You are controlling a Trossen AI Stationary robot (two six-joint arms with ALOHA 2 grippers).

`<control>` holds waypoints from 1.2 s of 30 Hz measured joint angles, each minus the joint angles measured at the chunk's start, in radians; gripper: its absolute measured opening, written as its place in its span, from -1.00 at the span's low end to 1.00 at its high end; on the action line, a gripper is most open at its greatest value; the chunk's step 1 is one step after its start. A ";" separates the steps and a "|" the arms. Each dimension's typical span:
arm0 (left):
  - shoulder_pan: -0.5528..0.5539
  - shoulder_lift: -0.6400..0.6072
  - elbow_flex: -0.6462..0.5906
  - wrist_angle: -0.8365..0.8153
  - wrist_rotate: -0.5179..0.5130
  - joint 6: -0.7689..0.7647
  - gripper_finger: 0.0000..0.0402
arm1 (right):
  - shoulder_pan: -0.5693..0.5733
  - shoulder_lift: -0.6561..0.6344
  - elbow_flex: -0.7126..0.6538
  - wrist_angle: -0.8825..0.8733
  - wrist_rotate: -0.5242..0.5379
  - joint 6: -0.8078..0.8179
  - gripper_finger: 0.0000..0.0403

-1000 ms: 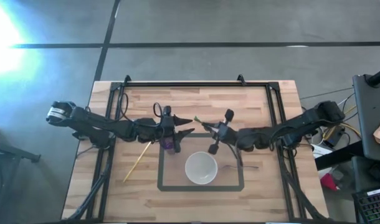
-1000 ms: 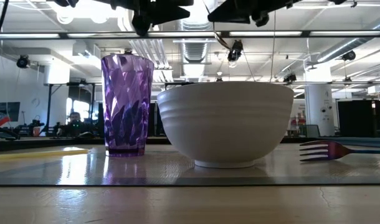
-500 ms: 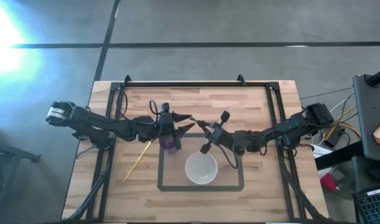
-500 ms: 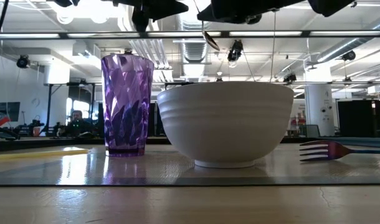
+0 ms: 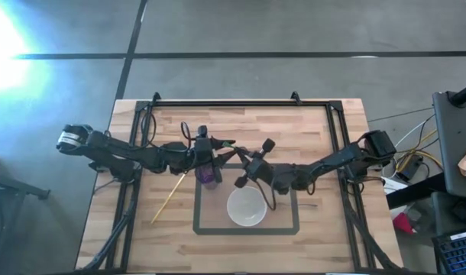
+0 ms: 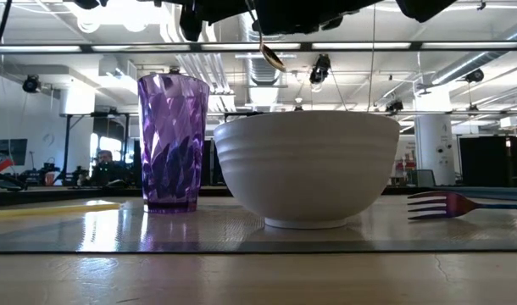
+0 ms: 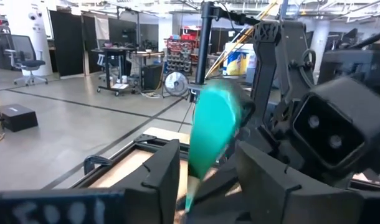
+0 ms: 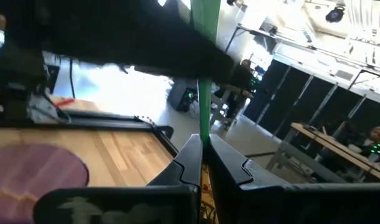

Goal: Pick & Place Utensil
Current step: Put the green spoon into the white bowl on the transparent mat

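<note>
A spoon with a green handle [image 8: 202,93] and a metal bowl end [image 6: 272,58] is up in the air over the table's middle, held by my right gripper [image 5: 241,155], which is shut on it. My left gripper [image 5: 222,151] hovers above the purple cup [image 5: 208,174] and is open. Its fingers stand on either side of the handle's free end [image 7: 213,130], with a gap on each side. The white bowl [image 5: 247,208] sits on its base inside the taped rectangle, near the cup. My right gripper pinches the spoon's green handle [image 8: 203,127] between its two fingers [image 8: 185,163], which lie across it. The spoon is lifted clear of everything. Its metal bowl end [image 6: 272,58] hangs lower, above the left part of the white bowl in the low view, and the handle's free end points toward my left gripper.
A purple fork [image 5: 303,205] lies on the table right of the white bowl, also showing in the low view [image 6: 445,203]. A yellow stick [image 5: 168,197] lies slantwise left of the cup. Dark rails [image 5: 336,137] run along the table's sides.
My right gripper has carried the spoon toward the table's left, up to my left gripper above the cup. The spoon's metal end has come into the low view and moved left and a little lower. The handle's green tip now sits between my left fingers.
</note>
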 joint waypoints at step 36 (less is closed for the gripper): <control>-0.001 0.000 -0.027 0.042 0.008 0.078 -0.99 | 0.006 -0.020 -0.001 -0.037 0.051 -0.012 -0.55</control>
